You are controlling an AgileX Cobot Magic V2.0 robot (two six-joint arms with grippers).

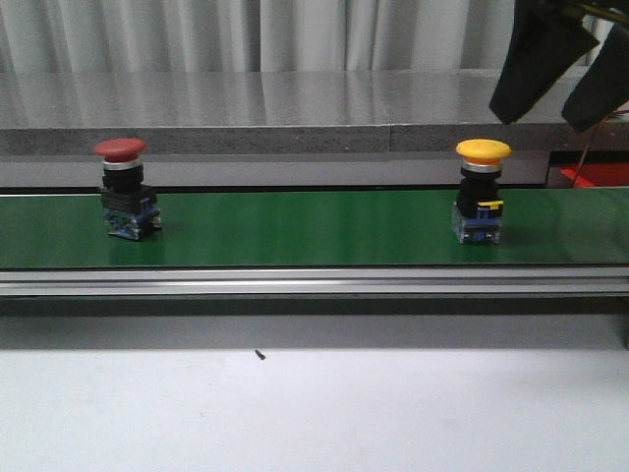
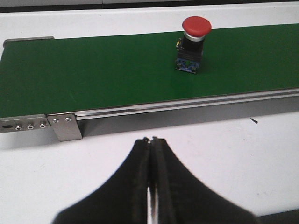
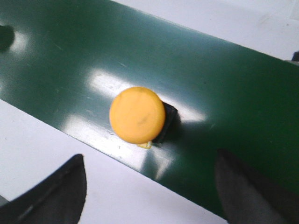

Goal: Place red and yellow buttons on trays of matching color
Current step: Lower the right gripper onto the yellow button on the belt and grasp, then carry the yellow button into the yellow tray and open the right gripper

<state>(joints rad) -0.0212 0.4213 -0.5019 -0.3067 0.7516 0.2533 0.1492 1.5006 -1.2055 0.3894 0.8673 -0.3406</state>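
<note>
A red button [image 1: 124,189] stands upright on the green belt [image 1: 305,228] at the left, and it also shows in the left wrist view as the red button [image 2: 193,43]. A yellow button [image 1: 481,192] stands upright on the belt at the right. My right gripper [image 1: 562,67] comes down open close above the yellow button [image 3: 137,115], its black fingers [image 3: 243,186] wide apart and empty. My left gripper [image 2: 150,141] is shut on nothing over the white table, short of the belt's near rail. Part of a red tray is in view at the right, behind the belt.
The belt's metal rail [image 1: 314,283] runs along its near side, with a bracket [image 2: 65,127] at the left end. White table [image 1: 314,413] lies in front. A grey ledge [image 1: 256,138] and curtain stand behind the belt.
</note>
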